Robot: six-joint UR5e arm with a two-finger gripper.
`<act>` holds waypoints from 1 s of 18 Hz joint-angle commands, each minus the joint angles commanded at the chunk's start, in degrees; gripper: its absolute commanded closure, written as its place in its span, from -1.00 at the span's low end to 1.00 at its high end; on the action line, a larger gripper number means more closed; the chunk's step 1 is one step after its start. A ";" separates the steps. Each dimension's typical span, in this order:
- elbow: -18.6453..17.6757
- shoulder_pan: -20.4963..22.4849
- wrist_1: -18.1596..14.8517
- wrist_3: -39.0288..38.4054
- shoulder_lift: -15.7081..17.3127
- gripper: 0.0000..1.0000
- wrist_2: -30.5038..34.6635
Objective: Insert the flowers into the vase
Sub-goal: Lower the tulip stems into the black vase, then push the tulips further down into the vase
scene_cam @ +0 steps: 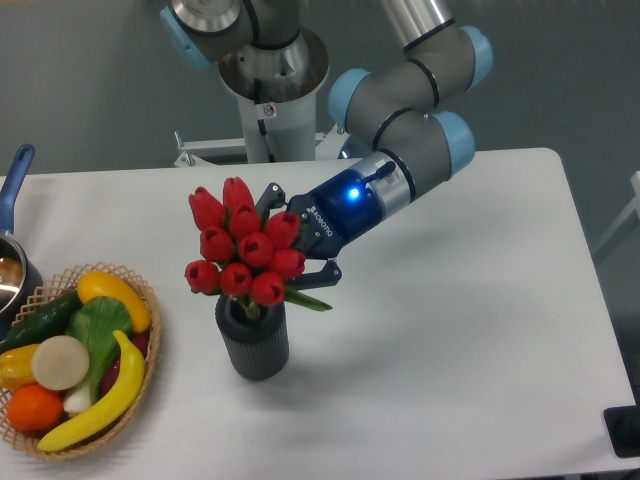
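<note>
here the red tulip flowers (243, 248) stand in the ribbed grey vase (255, 343), gripper (292, 245) fingers spread apart behind them

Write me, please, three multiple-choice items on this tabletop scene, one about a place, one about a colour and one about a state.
1. Where does the wicker basket of toy fruit and vegetables sit on the table?
A. at the camera's near left edge
B. at the far right corner
C. directly behind the vase

2. What colour are the tulip buds?
A. yellow
B. red
C. white

3. How do the flowers stand relative to the vase?
A. lying flat on the table beside it
B. lying in the basket
C. stems down in its mouth, buds above the rim

Answers: 1 A, the basket is cut by the picture's left edge. 2 B, every bud is red. 3 C, the bunch rises from the dark ribbed vase, with the gripper spread around it from behind.
</note>
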 joint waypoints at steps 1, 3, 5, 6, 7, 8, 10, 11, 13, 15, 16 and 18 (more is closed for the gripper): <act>0.00 0.00 0.09 0.00 -0.35 0.24 0.00; -0.09 0.00 0.00 0.00 -0.62 0.25 0.09; -0.17 0.00 0.00 0.00 -0.79 0.24 0.09; -0.52 0.00 0.00 0.00 -0.88 0.25 0.09; -0.53 0.00 0.00 0.00 -0.97 0.25 0.09; -0.61 0.00 0.00 0.09 -1.14 0.24 0.09; -1.58 0.00 0.09 0.78 -1.15 0.24 0.70; -2.19 0.09 0.09 1.66 -1.15 0.24 1.23; -3.77 0.09 0.00 3.94 -1.15 0.24 1.32; -4.39 0.09 0.00 4.92 -1.15 0.24 1.32; -4.48 0.09 0.00 4.92 -1.15 0.24 1.32; -4.66 0.09 0.00 5.01 -1.15 0.24 1.32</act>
